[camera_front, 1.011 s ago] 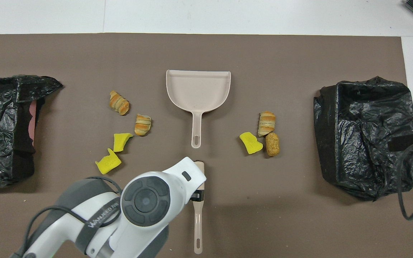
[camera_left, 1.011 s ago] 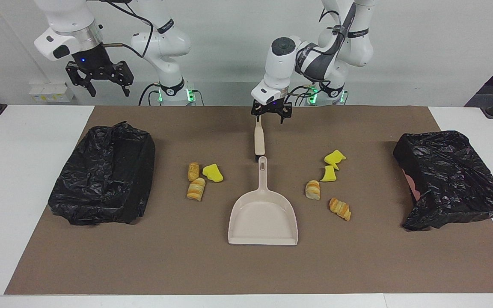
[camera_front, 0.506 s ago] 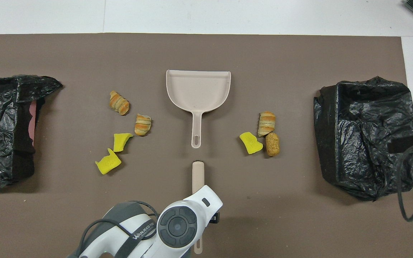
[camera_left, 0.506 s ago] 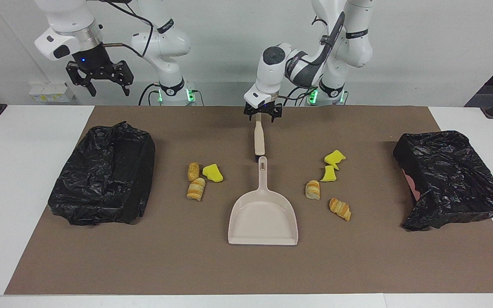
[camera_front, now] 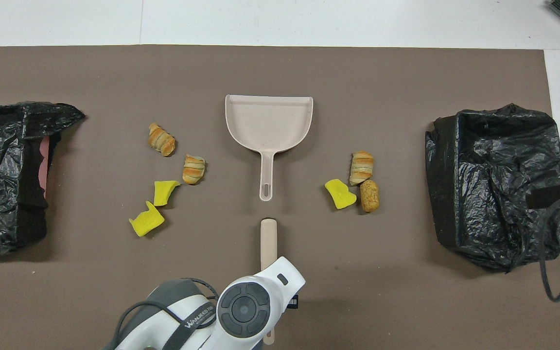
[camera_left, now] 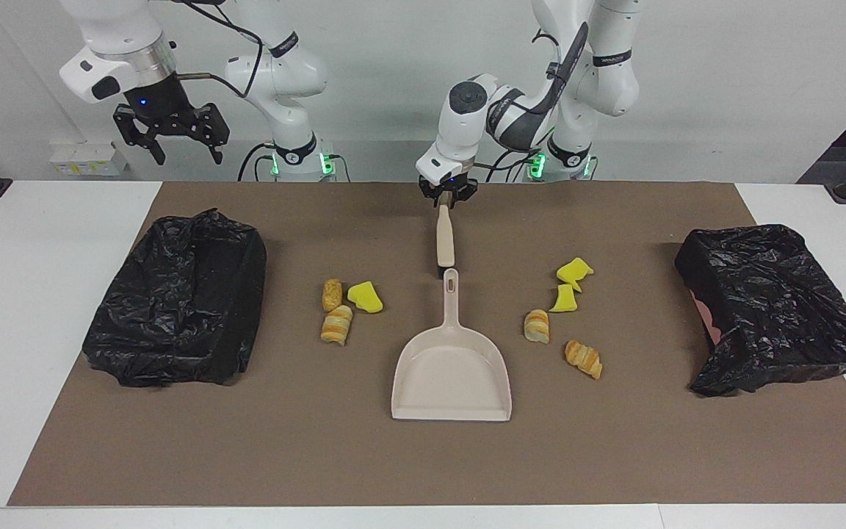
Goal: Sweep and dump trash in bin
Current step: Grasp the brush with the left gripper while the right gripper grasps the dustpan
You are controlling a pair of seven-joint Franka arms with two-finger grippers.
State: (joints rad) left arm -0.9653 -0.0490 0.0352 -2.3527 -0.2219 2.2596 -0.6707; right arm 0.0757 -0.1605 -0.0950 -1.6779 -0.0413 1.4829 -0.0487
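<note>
- Trash (camera_left: 337, 324) lies in two little heaps on the brown mat (camera_left: 173, 455), one on each side of the beige dustpan (camera_left: 452, 371) in the middle of the frame. None of it is in the dustpan yet.
- You can see seven small bits: yellow spongy chunks (camera_left: 365, 296) and golden striped rolls (camera_left: 583, 358). Each is much smaller than the dustpan. They look light and easy to push.
- What just changed: your left pincer (camera_left: 447, 192), at the top middle of the facing view, moved down and along the brush handle (camera_left: 444, 235) to its thin end and then started to close. A moment ago it was wide apart.
- I think it is now closing on the brush handle, so you should soon be ready to lift the brush and start sweeping.
- In the overhead view the left arm covers that end of the brush handle (camera_front: 268, 240) at the bottom middle.
- Your right pincer (camera_left: 170, 132) waits up in the upper left of the facing view, fingers apart, holding nothing.
- Two black bag-lined bins sit at the ends of the desk: one at the frame's left (camera_left: 177, 301), one at its right (camera_left: 772, 308).
</note>
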